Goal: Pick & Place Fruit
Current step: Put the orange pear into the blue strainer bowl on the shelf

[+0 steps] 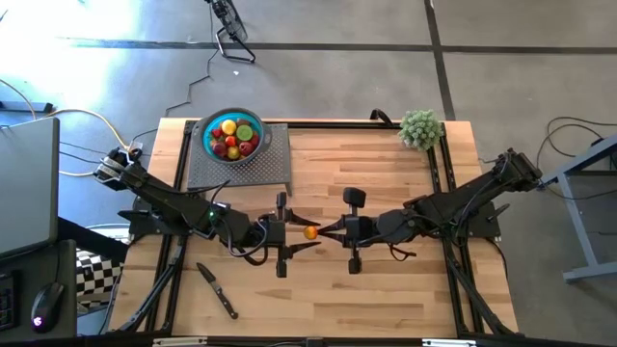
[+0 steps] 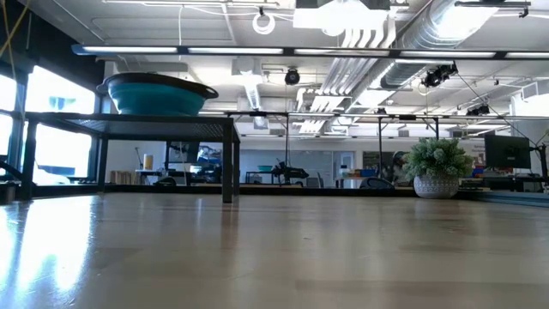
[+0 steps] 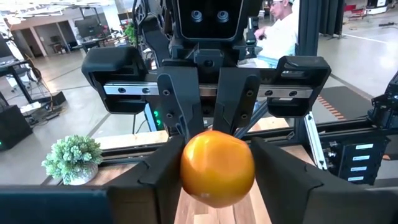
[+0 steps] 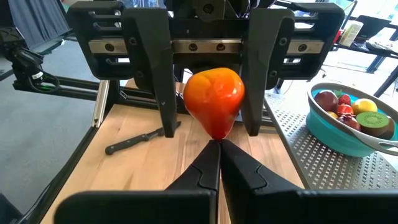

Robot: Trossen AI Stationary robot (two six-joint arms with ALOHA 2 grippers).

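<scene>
An orange fruit point(image 1: 310, 231) point(image 3: 217, 168) point(image 4: 214, 99) hangs in the air over the middle of the table, between my two grippers, which face each other level. My right gripper point(image 1: 323, 231) point(image 4: 219, 146) is shut on it. My left gripper point(image 1: 305, 232) point(image 3: 217, 158) comes from the table's left side. Its fingers point(image 4: 165, 81) stand close on either side of the fruit. A teal bowl point(image 1: 206, 133) point(image 4: 323, 127) with several fruits sits on a black mesh stand point(image 1: 241, 169) at the far left. The low view shows neither gripper. My right gripper pinches the fruit's narrow pointed end point(image 4: 219, 137) between its two fingertips, coming level from the table's right side. The fruit is lifted clear of the table, its round end toward my left gripper. My left gripper's fingers flank the fruit's round sides point(image 3: 186, 171); I cannot tell whether they touch it.
A black-handled knife point(image 1: 218, 291) point(image 4: 140, 138) lies near the table's front left. A potted green plant point(image 1: 421, 127) point(image 2: 437, 167) stands at the far right corner. Bare wood lies below the grippers. A person point(image 3: 283, 31) sits beyond the table.
</scene>
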